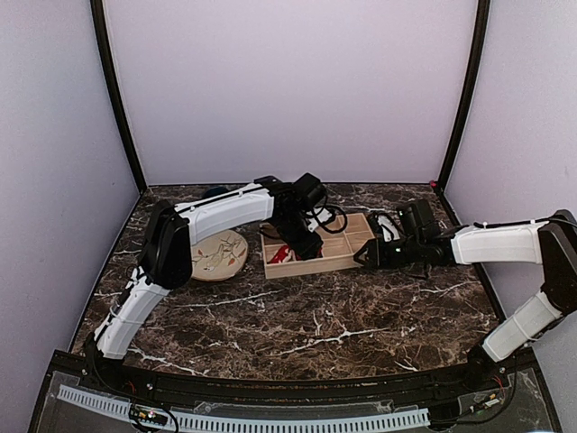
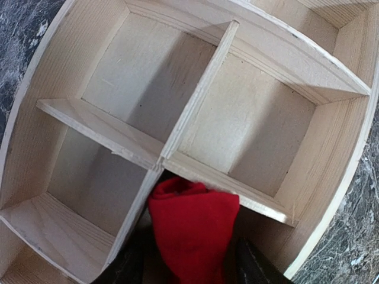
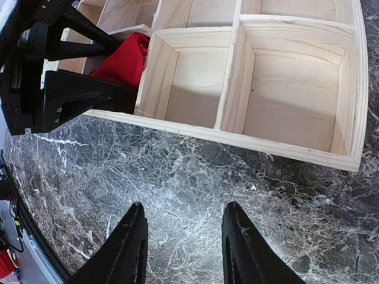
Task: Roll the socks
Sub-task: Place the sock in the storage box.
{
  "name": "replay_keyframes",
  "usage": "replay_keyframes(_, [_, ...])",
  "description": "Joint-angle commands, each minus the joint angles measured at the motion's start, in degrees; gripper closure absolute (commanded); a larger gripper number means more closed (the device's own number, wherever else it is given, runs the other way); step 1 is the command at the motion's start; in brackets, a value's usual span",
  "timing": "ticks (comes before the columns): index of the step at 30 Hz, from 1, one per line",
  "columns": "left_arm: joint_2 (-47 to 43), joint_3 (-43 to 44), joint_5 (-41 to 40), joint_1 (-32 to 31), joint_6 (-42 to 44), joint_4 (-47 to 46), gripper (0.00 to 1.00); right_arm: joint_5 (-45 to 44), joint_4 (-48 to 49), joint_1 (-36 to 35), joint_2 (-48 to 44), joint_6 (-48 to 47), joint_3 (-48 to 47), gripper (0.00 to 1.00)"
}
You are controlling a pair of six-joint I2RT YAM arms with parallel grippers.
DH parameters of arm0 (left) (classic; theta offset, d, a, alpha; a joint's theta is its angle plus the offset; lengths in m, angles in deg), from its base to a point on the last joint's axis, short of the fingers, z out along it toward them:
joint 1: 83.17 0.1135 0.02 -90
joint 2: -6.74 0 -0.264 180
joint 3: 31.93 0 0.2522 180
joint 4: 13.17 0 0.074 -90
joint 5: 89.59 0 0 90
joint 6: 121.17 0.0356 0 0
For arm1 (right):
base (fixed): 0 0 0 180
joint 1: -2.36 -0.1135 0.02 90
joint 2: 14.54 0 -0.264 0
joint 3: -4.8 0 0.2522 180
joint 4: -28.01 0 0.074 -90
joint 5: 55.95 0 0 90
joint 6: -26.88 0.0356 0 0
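Note:
A rolled red sock (image 2: 192, 231) sits in a front compartment of the wooden divided tray (image 2: 201, 94). My left gripper (image 2: 189, 266) reaches down into that compartment, and its two black fingers are open on both sides of the roll. In the top view the left gripper (image 1: 293, 244) is over the tray's (image 1: 338, 262) left end, with the red sock (image 1: 279, 255) under it. My right gripper (image 3: 183, 231) is open and empty, low over the marble just in front of the tray's (image 3: 284, 148) right half. The red sock (image 3: 124, 59) also shows in the right wrist view.
A patterned round plate (image 1: 219, 254) lies left of the tray. A red and white item lies in the tray's front-left compartment; the other compartments show bare wood. Purple walls close in the table.

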Motion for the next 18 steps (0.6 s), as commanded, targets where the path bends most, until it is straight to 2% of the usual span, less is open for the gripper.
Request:
replay_keyframes(1, [-2.6,-3.5,0.5,-0.5,0.9,3.7,0.44,0.2,-0.1,0.2,-0.8,0.1,-1.9,0.59])
replay_keyframes(18, [-7.6,-3.9,7.5,0.7,-0.5,-0.5,0.38,-0.3,-0.6,-0.7,-0.5,0.0,-2.9,0.59])
